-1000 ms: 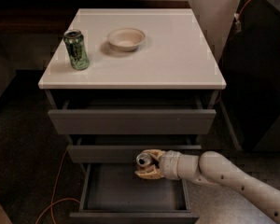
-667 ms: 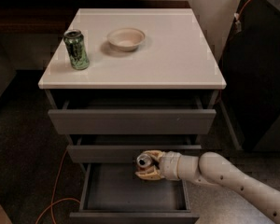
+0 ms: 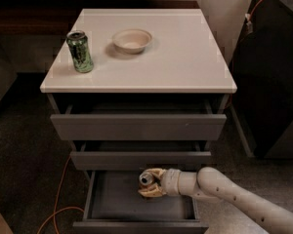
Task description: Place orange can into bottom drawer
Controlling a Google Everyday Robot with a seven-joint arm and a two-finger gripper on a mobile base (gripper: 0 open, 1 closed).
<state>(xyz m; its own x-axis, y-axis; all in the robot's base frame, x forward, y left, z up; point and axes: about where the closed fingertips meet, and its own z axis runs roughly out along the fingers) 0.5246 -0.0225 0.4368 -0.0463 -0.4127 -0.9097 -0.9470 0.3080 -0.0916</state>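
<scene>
The tool [image 3: 152, 183] reaches in from the right on a pale arm [image 3: 234, 196] and hangs over the open bottom drawer [image 3: 115, 201], just in front of the face of the middle drawer [image 3: 102, 160]; it is clenched on the orange can [image 3: 146, 178], whose silver top shows at the tool's left end, with the tan fingers [image 3: 150, 192] wrapped round most of the body; the can is therefore already inside the drawer's outline, above the right-of-centre part of its dark floor, and whether its base touches that floor cannot be told, since the fingers hide the lower end; the top faces up and somewhat toward the camera, so the long axis seems to run close to upright with a lean, not lying flat; the coming move turns, I judge, on the way straight down from can to drawer floor, with bare floor to the left and front and the middle drawer's front close behind the top; the risk is that a leaning can topples when let go; on the counter [image 3: 185, 62] above, the green can [image 3: 80, 51] and a bowl [image 3: 132, 40] stand well apart from all this.
</scene>
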